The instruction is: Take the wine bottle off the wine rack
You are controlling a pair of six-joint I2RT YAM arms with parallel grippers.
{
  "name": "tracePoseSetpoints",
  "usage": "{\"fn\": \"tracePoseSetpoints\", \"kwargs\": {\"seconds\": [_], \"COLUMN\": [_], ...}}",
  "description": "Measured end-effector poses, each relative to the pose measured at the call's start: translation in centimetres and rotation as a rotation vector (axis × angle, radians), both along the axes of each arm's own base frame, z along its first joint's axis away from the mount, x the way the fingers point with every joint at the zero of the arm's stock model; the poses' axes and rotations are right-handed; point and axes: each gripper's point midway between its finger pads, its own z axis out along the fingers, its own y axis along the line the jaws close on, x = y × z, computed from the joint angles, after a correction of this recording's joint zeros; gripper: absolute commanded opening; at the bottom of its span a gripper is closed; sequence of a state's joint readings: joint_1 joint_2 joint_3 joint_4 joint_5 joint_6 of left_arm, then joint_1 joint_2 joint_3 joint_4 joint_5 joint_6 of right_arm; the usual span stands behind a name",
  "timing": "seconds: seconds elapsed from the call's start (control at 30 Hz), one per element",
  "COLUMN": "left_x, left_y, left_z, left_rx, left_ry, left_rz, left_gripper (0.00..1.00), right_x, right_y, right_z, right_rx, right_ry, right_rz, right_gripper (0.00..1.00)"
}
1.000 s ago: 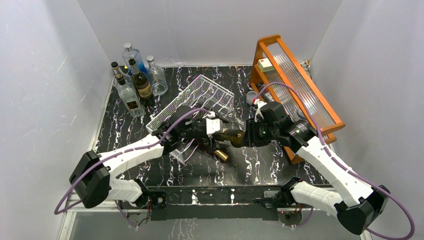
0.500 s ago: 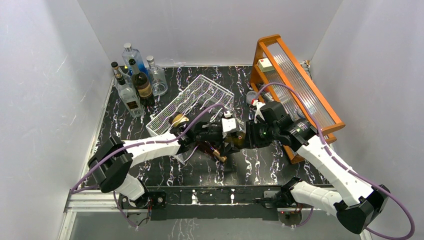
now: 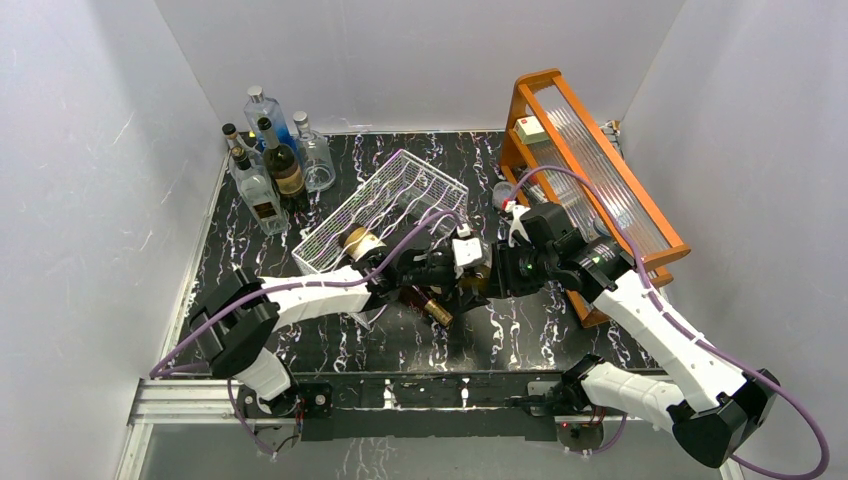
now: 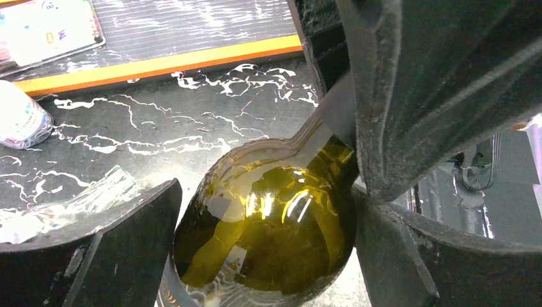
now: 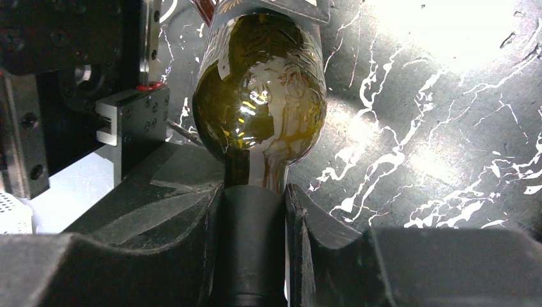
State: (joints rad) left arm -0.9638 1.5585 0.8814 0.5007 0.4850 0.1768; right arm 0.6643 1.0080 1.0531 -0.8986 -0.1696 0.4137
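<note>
The right claw [image 5: 254, 199] was clamped on the neck of the olive-green wine bottle [image 5: 262, 96], which lay roughly level between the two arms, just off the near right corner of the white wire wine rack [image 3: 400, 190] and above the marbled black counter [image 3: 400, 345]. The left claw [image 4: 265, 195] straddled the bottle's shoulder with its fingers spread wide. One finger was against the glass, but I could not tell whether the other pressed on it.

The step in hand looked like a handover, with the bottle drawn out of its cradle and held by the right claw, the left around it. The next move probably called for carrying it well away from the wires and lowering it onto bare counter, avoiding the gold-capped bottle [image 3: 432, 305] lying just below. A second bottle [image 3: 360, 242] rested in the rack.
</note>
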Motion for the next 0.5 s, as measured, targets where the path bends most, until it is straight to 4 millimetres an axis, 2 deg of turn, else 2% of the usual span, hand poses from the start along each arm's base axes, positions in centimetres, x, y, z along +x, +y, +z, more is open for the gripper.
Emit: {"fn": "tracePoseSetpoints", "kwargs": {"seconds": [0.1, 0.23, 0.3, 0.4, 0.47, 0.5], "left_x": [0.2, 0.1, 0.2, 0.2, 0.2, 0.3], "left_y": [-0.3, -0.5, -0.5, -0.4, -0.1, 0.1], "left_z": [-0.3, -0.4, -0.5, -0.6, -0.3, -0.1], "left_rx": [0.007, 0.021, 0.035, 0.049, 0.045, 0.041], "left_ry": [-0.002, -0.023, -0.026, -0.048, -0.059, -0.064], "left_rz": [-0.002, -0.008, -0.004, 0.0, 0.012, 0.019], "left_gripper": [0.86, 0.7, 0.59, 0.54, 0.5, 0.48], "right_x": [0.0, 0.0, -0.1, 0.0, 0.4, 0.7], "right_y": [0.0, 0.0, -0.1, -0.2, -0.7, -0.8], "right_z": [0.0, 0.0, 0.0, 0.5, 1.6, 2.7], "right_rx": [0.001, 0.001, 0.0, 0.005, -0.005, -0.002], "right_ry": [0.002, 0.004, 0.006, 0.002, -0.026, -0.053], "right_rz": [-0.001, 0.0, 0.0, -0.01, -0.032, -0.037], "right_gripper": [0.18, 0.44, 0.65, 0.88, 0.97, 0.98]}}
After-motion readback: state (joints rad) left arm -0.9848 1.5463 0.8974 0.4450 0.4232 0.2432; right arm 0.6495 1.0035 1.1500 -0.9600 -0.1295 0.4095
